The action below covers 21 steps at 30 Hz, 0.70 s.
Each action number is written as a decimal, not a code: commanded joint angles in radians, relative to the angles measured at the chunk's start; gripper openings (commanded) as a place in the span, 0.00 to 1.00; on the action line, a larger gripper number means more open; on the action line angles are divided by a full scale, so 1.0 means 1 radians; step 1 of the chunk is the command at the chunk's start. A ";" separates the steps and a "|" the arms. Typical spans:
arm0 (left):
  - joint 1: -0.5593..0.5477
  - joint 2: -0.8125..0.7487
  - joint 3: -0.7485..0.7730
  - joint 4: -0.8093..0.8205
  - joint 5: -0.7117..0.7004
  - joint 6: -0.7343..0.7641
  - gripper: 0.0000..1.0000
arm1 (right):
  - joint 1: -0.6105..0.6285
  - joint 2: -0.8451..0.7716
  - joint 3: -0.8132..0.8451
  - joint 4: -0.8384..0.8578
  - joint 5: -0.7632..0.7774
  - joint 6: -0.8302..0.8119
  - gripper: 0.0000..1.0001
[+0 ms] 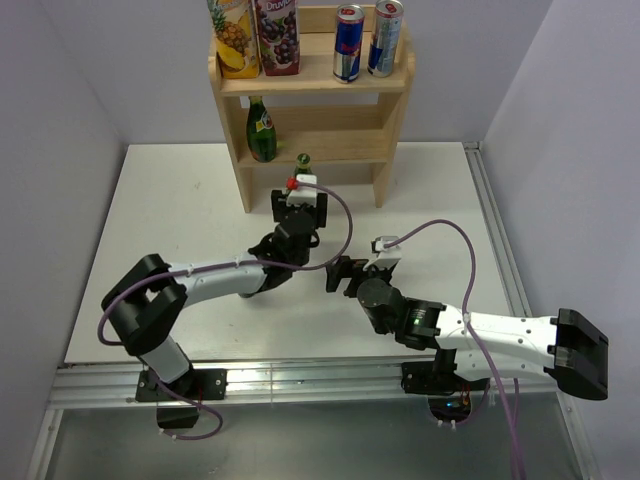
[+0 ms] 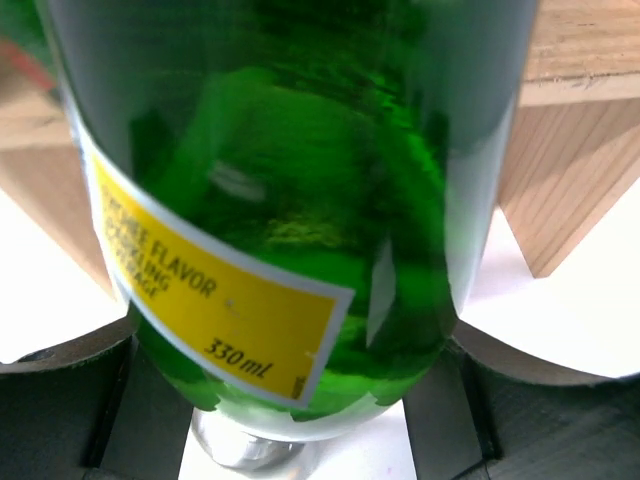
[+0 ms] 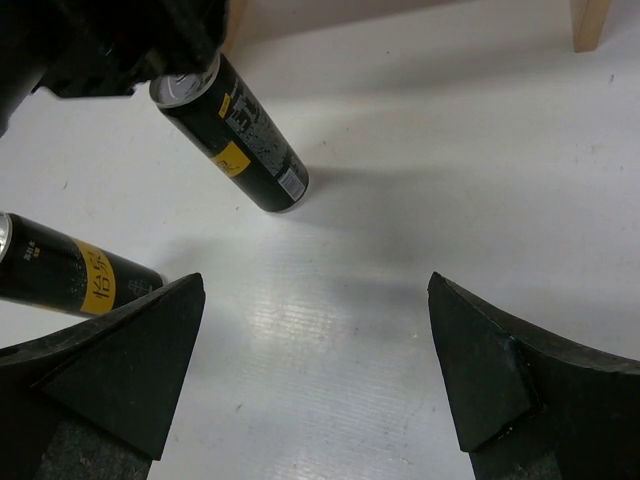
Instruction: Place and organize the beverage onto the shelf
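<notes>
We see the left gripper [image 1: 301, 207] clamped on a green bottle [image 2: 300, 200], just in front of the shelf [image 1: 310, 80]. Risk: the slick glass slips, or its neck clips a tier edge or knocks the shelved bottle [image 1: 262, 130]. The right gripper [image 3: 312, 290] hangs wide and empty near two standing cans [image 3: 235, 140]. White table [image 1: 180, 250], plain grey walls [image 1: 60, 100].

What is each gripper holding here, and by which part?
The left gripper clamps the green bottle around its lower body. The right gripper is open and holds nothing.
</notes>
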 commanded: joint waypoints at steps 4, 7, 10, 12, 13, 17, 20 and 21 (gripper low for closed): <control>0.081 0.066 0.237 0.051 0.124 0.026 0.00 | 0.006 -0.018 -0.029 0.018 0.031 0.004 1.00; 0.110 0.132 0.328 0.031 0.150 0.051 0.00 | 0.004 -0.021 -0.030 0.018 0.032 -0.002 1.00; 0.133 0.175 0.412 0.005 0.170 0.054 0.00 | 0.006 -0.021 -0.035 0.024 0.032 -0.007 1.00; 0.145 0.195 0.461 -0.008 0.181 0.060 0.00 | 0.002 -0.015 -0.033 0.027 0.032 -0.010 1.00; 0.148 0.215 0.492 -0.011 0.181 0.064 0.00 | 0.001 -0.012 -0.033 0.026 0.034 -0.012 1.00; 0.167 0.261 0.543 -0.019 0.182 0.064 0.00 | -0.002 -0.009 -0.035 0.033 0.029 -0.015 1.00; 0.182 0.281 0.564 -0.021 0.190 0.049 0.00 | -0.005 -0.005 -0.035 0.038 0.028 -0.015 1.00; 0.187 0.285 0.572 -0.031 0.190 0.042 0.00 | -0.007 -0.005 -0.033 0.036 0.028 -0.015 1.00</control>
